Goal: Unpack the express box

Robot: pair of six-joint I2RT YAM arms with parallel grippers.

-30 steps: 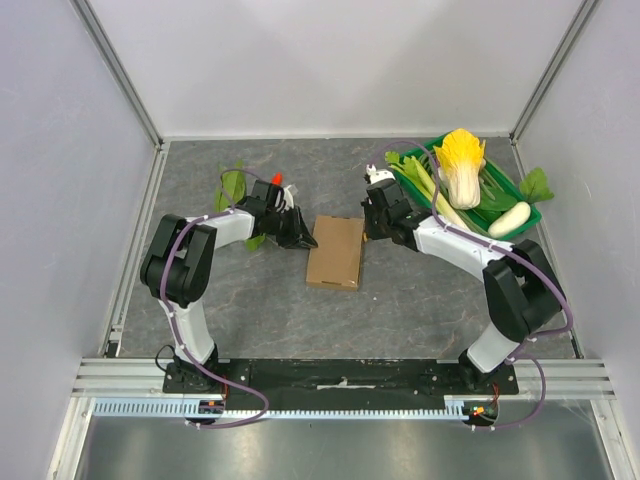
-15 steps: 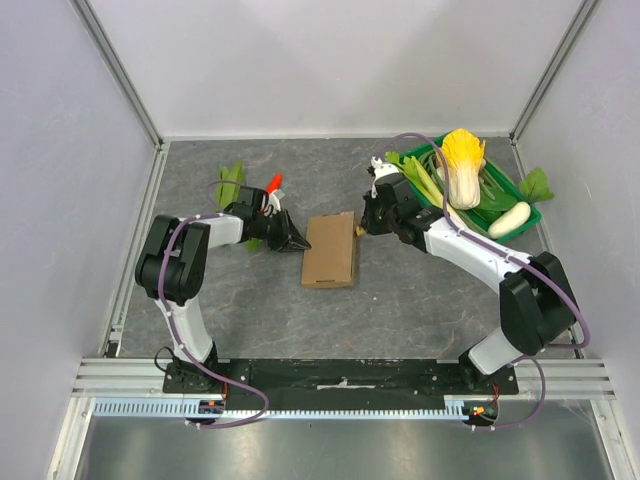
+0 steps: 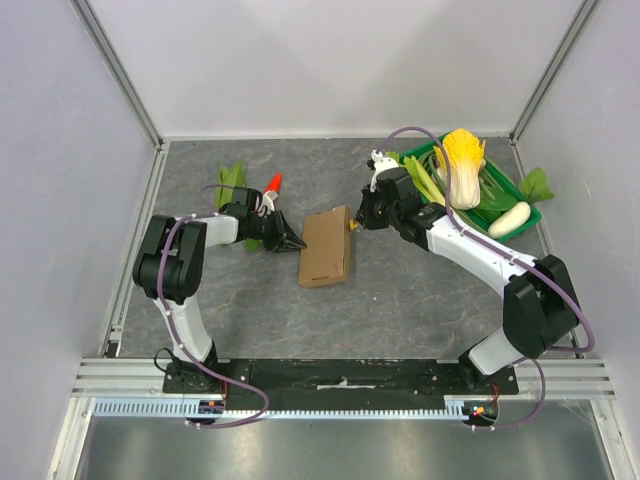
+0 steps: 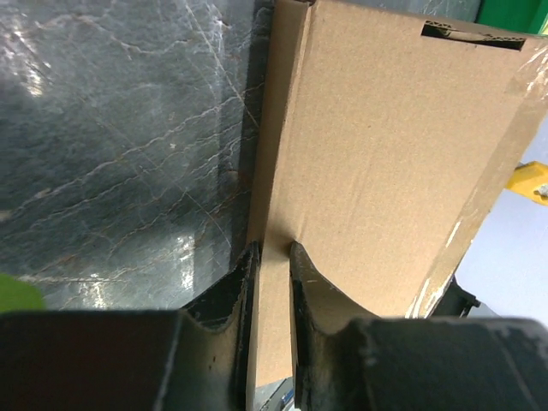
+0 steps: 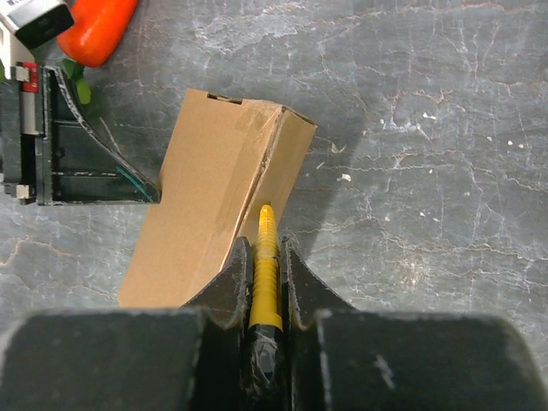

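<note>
- The express box [image 3: 326,247] stands near the middle of the surface [image 3: 420,290], tipped up on one long edge, not lying flat.
- The left fingers [image 4: 240,287] are nearly closed and press against the box's left side.
- The right fingers [image 5: 229,287] are closed tight on a yellow tool [image 5: 265,248]. Its tip is at the box's right end, at the seam or just beside it.
- Progress: I judge the task is at an early stage. The tape [image 5: 218,197] is on and the lid is closed; cutting, opening the flap and taking out the contents are all left.
- Against the earlier frames, the box lay flat and more to the right. Now it is turned a little and raised on its edge, and both arms have shifted with it.
</note>
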